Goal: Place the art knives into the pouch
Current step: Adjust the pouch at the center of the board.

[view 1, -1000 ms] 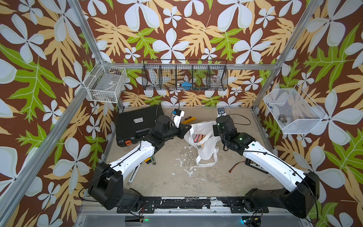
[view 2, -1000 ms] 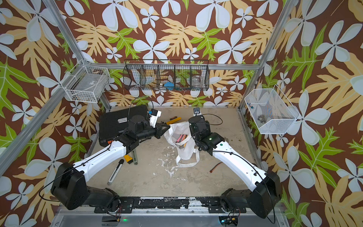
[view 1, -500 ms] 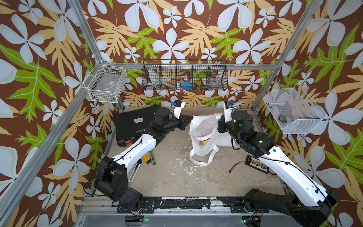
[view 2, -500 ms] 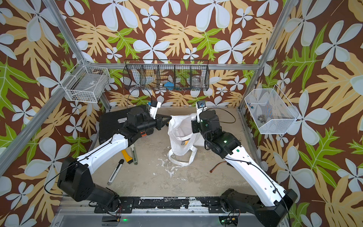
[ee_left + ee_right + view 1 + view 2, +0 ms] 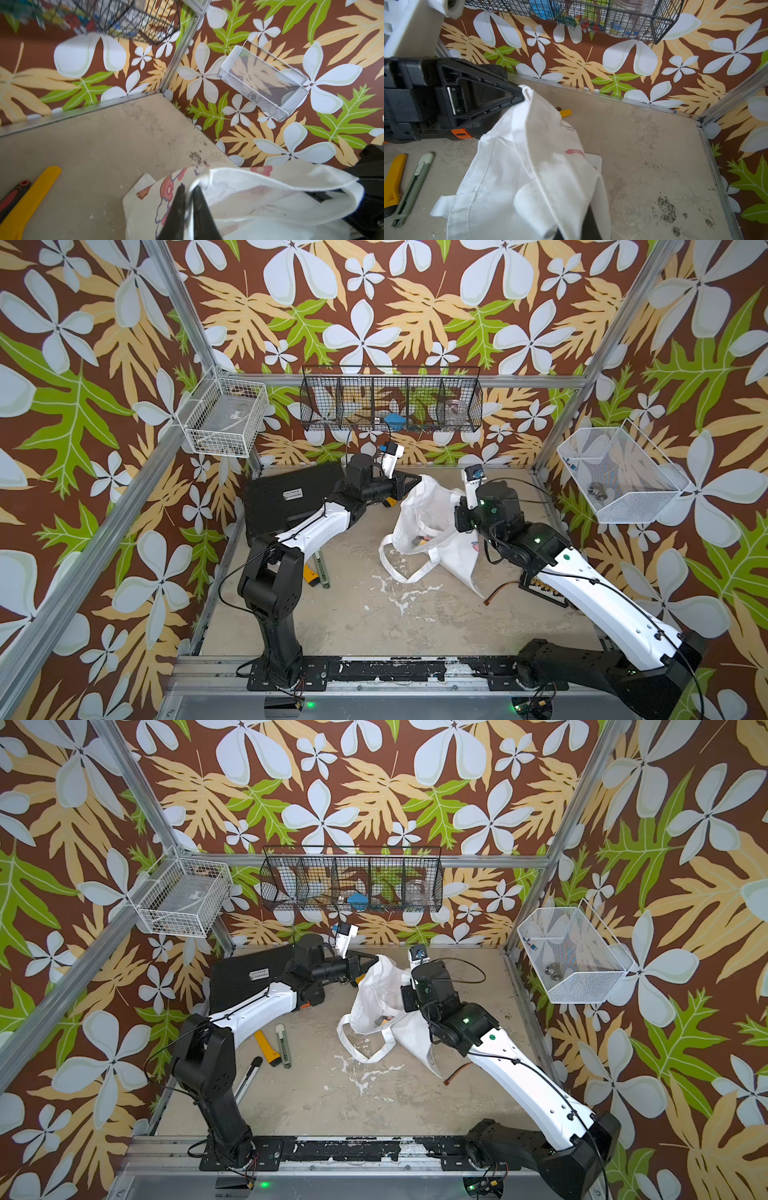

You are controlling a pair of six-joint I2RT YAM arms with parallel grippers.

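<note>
The left gripper stands only narrowly parted, and the hemmed rim of the pouch runs between its two black fingers, which hold that corner of the cloth lifted off the table. The right gripper is closed on the opposite side of the rim, white cloth draped over its dark fingers. Between the two the pouch's mouth hangs open, and in both top views small reddish and yellow things show inside, too small to name. One strap handle lies looped on the table. The print shows pink flowers and outlined figures in the left wrist view; no word on it can be read. Outside the pouch, a yellow cutter and a grey-green cutter lie side by side near the left arm, and a second yellow cutter lies toward the back of the table beside a red-and-black tool; which one the task means I cannot tell. At the back, beside the left arm, sits a black case with a white label, its writing too small to read
</note>
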